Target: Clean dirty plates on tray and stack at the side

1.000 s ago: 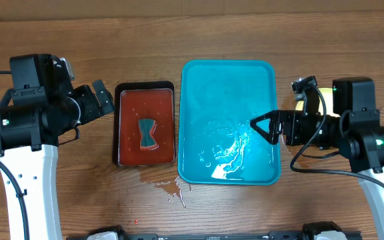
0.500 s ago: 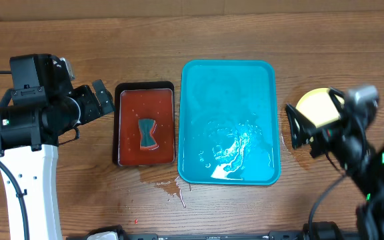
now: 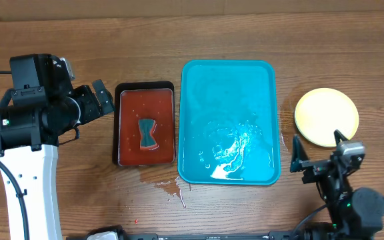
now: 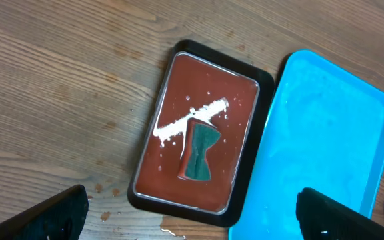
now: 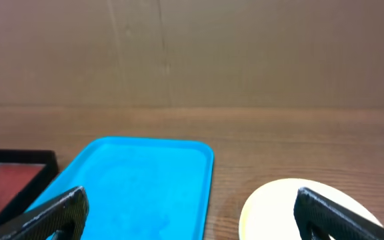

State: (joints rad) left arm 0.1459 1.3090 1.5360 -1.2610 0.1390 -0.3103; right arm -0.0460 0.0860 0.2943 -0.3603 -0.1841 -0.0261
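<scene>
Pale yellow plates (image 3: 326,117) now lie stacked in full view on the wooden table (image 3: 245,33), right of the turquoise tray (image 3: 225,87) and apart from its rim. One second ago the right gripper (image 3: 299,160) reached over the tray's right edge; it has drawn back to the right of the tray, jaws spread, holding nothing. Left gripper (image 3: 104,99), unmoved, hovers beside the black tray (image 3: 117,133), jaws spread. Open wood runs behind tray and stack

The plates (image 3: 326,117) sit right of the tray (image 3: 229,80), but only the top one shows; how many lie under it cannot be told. The right wrist view cuts it off at the bottom. The left wrist view shows just a thin sliver past the tray.
</scene>
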